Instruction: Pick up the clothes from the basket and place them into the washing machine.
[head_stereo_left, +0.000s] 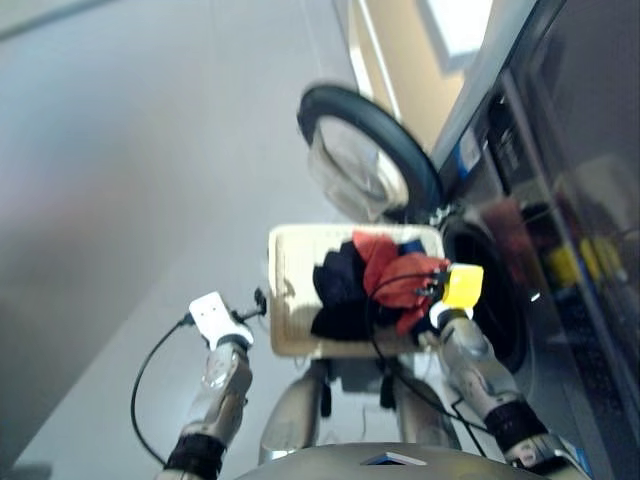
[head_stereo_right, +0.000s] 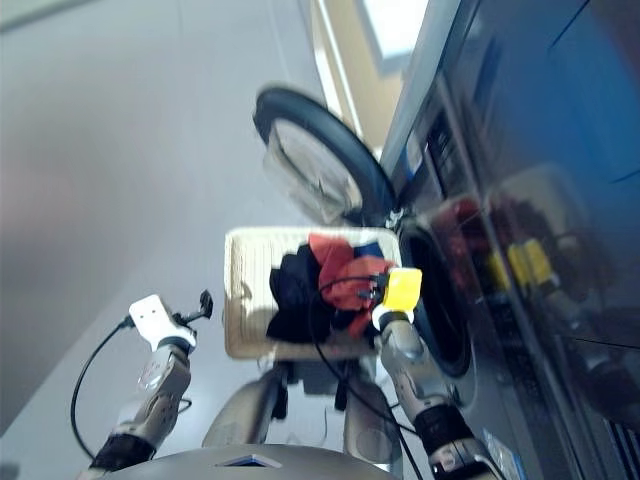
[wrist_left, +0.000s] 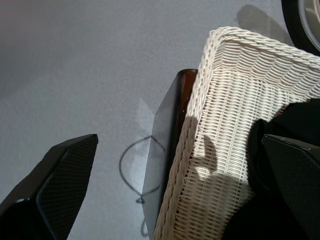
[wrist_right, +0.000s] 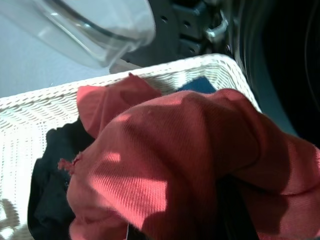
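The cream-white woven basket (head_stereo_left: 290, 290) stands in front of the washing machine (head_stereo_left: 500, 300), whose round porthole door (head_stereo_left: 365, 160) is swung open. A black garment (head_stereo_left: 340, 290), a coral-red garment (head_stereo_left: 400, 275) and a bit of navy blue cloth (wrist_right: 200, 84) lie in the basket. My right gripper (head_stereo_left: 432, 292) is at the basket's right side, shut on the coral-red garment (wrist_right: 175, 165), which bunches up over the rim beside the drum mouth and hides the fingers. My left gripper (wrist_left: 180, 185) is open, straddling the basket's left wall (wrist_left: 225, 125), one finger (wrist_left: 65, 190) outside it.
A dark brown stand (wrist_left: 167, 130) shows under the basket's left edge. A black cable (head_stereo_left: 150, 370) hangs from my left wrist over the grey floor (head_stereo_left: 120, 200). The dark appliance front (head_stereo_left: 590, 150) runs along the right.
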